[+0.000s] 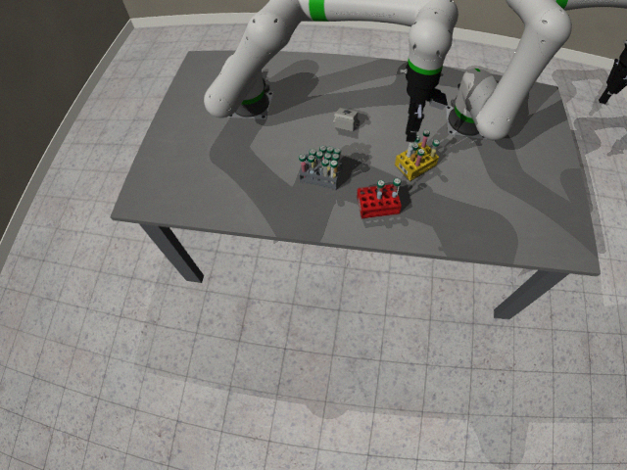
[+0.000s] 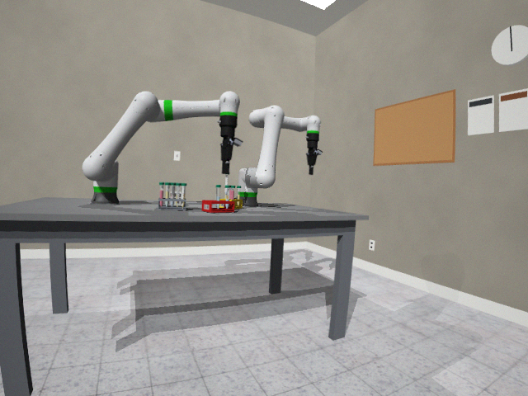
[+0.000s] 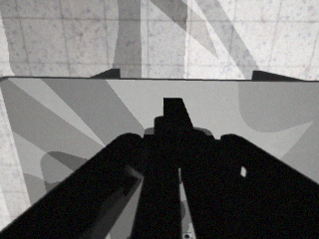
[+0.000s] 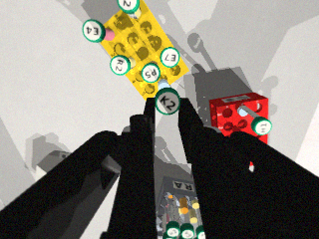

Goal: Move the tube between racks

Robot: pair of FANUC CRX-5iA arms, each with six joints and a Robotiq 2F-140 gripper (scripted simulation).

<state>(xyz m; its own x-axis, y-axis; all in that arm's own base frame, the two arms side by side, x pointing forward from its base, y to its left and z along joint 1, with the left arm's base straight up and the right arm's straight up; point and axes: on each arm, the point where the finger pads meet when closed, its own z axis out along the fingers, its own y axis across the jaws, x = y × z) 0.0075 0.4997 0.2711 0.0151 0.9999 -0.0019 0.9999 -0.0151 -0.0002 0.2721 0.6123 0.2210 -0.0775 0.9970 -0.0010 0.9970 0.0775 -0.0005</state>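
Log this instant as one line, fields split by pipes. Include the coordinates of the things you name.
right pincer (image 1: 411, 137) (image 2: 225, 172) (image 4: 166, 102): shut on K2 tube (image 4: 167, 102) | yellow rack (image 1: 416, 166) (image 4: 134, 47): K2 tube above it, unreleased | left pincer (image 2: 310, 173) (image 3: 172, 102): shut, empty

A red rack (image 1: 378, 203) (image 2: 218, 209) (image 4: 238, 105) holding two green-capped tubes sits on the table. On the walls hang a corkboard (image 2: 414, 128), a round clock (image 2: 511, 44) and two white sheets of paper.

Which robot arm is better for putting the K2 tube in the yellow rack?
Right, I think. The right gripper already holds the K2 tube close to the yellow rack. The left gripper is empty and farther away.
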